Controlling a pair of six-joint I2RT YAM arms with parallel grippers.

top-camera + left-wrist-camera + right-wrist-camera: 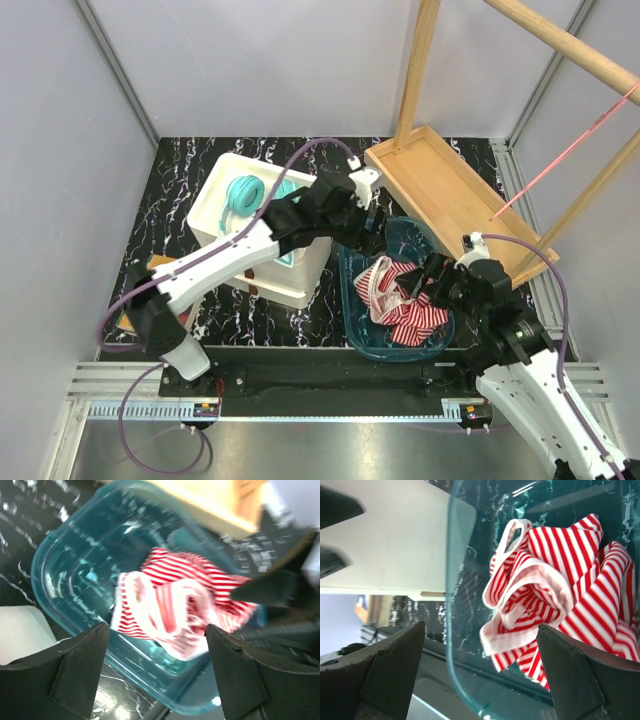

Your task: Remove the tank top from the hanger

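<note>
The tank top [405,305] lies crumpled in a blue tub [347,290] at about 5 o'clock on the black marbled surface [180,190]. It is bunched into folds, with its paler inside and a narrow strap showing. It is off the hanger [570,150]. Only a straight stretch of that thin pink wire is visible, slanting across at 2 o'clock, well apart from the garment and near the wooden rack poles [418,70].

The left end effector [375,235] hangs over the tub's 11 o'clock corner. Its fingers are spread wide with nothing between them, and the striped cloth lies below in the tub. The right end effector [435,285] sits at the tub's 3 o'clock side, its fingers reaching over the cloth. It too is wide open and grips nothing.

A white box [295,285] stands at 9 o'clock from the tub, under the left arm. A shallow wooden tray [450,190] lies at 1 o'clock from the tub, and its long side runs along the rim.
</note>
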